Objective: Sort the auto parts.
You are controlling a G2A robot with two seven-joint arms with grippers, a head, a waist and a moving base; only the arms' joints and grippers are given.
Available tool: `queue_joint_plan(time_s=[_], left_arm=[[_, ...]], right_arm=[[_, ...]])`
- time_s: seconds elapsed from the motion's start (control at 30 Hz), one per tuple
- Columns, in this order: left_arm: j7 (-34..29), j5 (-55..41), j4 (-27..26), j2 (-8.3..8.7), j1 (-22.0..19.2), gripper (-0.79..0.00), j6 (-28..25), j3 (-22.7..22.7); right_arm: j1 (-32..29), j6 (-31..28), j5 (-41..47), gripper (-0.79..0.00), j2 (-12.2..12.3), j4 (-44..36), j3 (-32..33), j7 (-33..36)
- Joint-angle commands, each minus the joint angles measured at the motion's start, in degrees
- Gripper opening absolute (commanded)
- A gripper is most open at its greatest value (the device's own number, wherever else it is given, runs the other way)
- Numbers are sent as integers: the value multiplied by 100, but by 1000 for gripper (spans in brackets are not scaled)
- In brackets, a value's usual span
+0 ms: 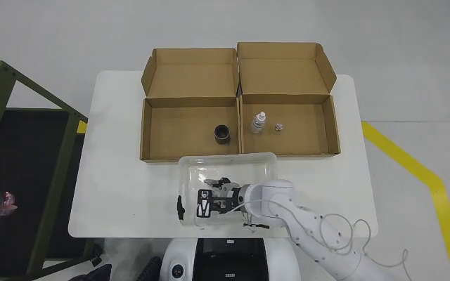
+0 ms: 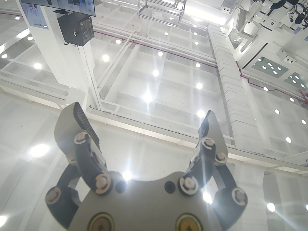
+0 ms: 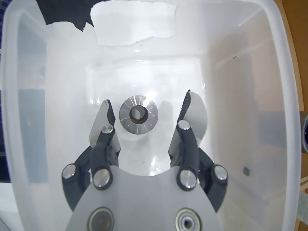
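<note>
A round metal flanged part (image 3: 149,118) with a dark centre hole lies on the floor of a clear plastic bin (image 1: 226,159). My right gripper (image 3: 148,102) is down inside the bin, open, one finger close beside the part and the other well off on its opposite side. In the top view the right gripper (image 1: 204,204) sits in the bin's left half. My left gripper (image 2: 143,110) is open, holds nothing and points up at the ceiling.
Two open cardboard boxes stand behind the bin. The left box (image 1: 158,133) holds a dark ring (image 1: 223,132). The right box (image 1: 309,133) holds a small white bottle (image 1: 259,122) and a tiny part (image 1: 279,127). A small dark chip (image 3: 246,170) lies in the bin.
</note>
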Motion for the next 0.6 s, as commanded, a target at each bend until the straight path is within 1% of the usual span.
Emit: queue_joint_plan(time_s=[0.0,0.1,0.17,0.2,0.23,0.37,0.57], left_arm=[[0,0,0,0,0,0,0,0],[0,0,0,0,0,0,0,0],[0,0,0,0,0,0,0,0],[0,0,0,0,0,0,0,0],[0,0,0,0,0,0,0,0],[0,0,0,0,0,0,0,0],[0,0,0,0,0,0,0,0]], right_arm=[[10,-1,15,-434,-7,15,-13,27],[27,-11,49,-493,-15,30,-25,49],[33,-16,83,-582,-20,42,-28,61],[33,-28,134,-662,-22,55,-25,60],[41,-33,172,-785,-24,51,-16,69],[11,-46,371,-785,-21,-58,41,67],[-118,-22,716,-785,30,-310,304,-19]])
